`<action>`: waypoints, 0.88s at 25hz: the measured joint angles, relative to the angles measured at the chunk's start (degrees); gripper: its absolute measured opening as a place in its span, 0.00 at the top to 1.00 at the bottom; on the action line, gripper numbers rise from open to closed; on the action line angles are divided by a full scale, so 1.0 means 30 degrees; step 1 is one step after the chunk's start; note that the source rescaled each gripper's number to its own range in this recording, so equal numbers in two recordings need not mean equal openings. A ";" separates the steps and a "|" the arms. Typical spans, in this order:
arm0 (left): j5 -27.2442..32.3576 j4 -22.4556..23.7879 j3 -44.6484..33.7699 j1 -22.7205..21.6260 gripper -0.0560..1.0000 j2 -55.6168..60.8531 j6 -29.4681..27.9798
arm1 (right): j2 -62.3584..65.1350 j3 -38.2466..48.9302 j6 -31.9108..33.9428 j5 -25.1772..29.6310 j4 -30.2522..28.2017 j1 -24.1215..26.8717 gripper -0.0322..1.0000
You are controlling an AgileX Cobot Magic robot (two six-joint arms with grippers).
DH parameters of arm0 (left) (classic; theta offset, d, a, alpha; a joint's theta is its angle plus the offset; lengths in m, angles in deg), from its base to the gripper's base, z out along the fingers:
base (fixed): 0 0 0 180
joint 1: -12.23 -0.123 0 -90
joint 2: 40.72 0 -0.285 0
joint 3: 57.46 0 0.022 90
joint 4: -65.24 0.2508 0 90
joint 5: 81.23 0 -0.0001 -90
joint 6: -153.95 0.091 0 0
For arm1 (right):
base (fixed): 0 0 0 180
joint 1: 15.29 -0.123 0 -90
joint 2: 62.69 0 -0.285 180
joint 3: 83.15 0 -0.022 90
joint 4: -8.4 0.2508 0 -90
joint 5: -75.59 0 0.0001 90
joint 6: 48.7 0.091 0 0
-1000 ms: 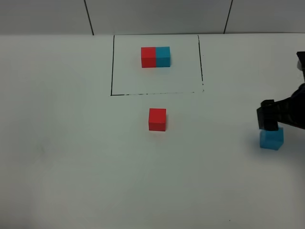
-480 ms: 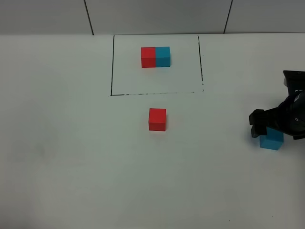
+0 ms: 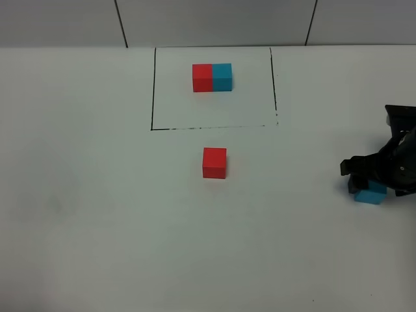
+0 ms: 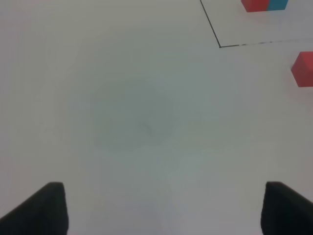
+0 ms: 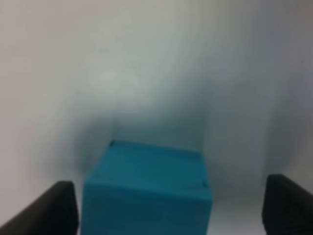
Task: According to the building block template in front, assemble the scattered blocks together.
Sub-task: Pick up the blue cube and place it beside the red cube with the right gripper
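Observation:
The building block template (image 3: 212, 77), a joined red and cyan pair, sits inside a thin black drawn rectangle at the back middle; it also shows in the left wrist view (image 4: 264, 4). The scattered red cube (image 3: 214, 162) stands alone just in front of the rectangle and shows in the left wrist view (image 4: 304, 68). The scattered cyan cube (image 3: 373, 194) stands at the far right, partly hidden by my right gripper (image 3: 369, 177). In the right wrist view the cyan cube (image 5: 149, 188) sits between the open fingers (image 5: 46, 210), with gaps on both sides. My left gripper (image 4: 164, 210) is open and empty over bare table.
The white table (image 3: 97, 214) ends at a grey tiled wall (image 3: 214, 19) at the back. The right arm reaches in from the right edge of the exterior view. The left arm does not show in the exterior view.
My right gripper has come down over the cyan cube, which now shows less in the exterior view. The red cube and the template have not moved.

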 joint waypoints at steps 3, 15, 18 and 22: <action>0.0000 0.0000 0.0000 0.0000 0.29 0.0000 0.0000 | -0.0020 0.0000 0.0000 -0.0038 0.0000 0.0000 0.89; 0.0000 0.0000 0.0000 0.0000 0.30 0.0000 0.0000 | -0.0157 -0.4641 -1.4477 0.5978 -0.1760 -0.4278 0.95; 0.0000 0.0000 0.0000 0.0000 0.30 0.0000 0.0000 | -0.1373 -0.6334 -1.7509 0.6651 -0.1869 -0.5609 0.95; 0.0000 0.0000 0.0000 0.0000 0.30 0.0000 0.0000 | -0.3298 -0.8775 -1.9239 0.7368 -0.1869 -0.7016 0.95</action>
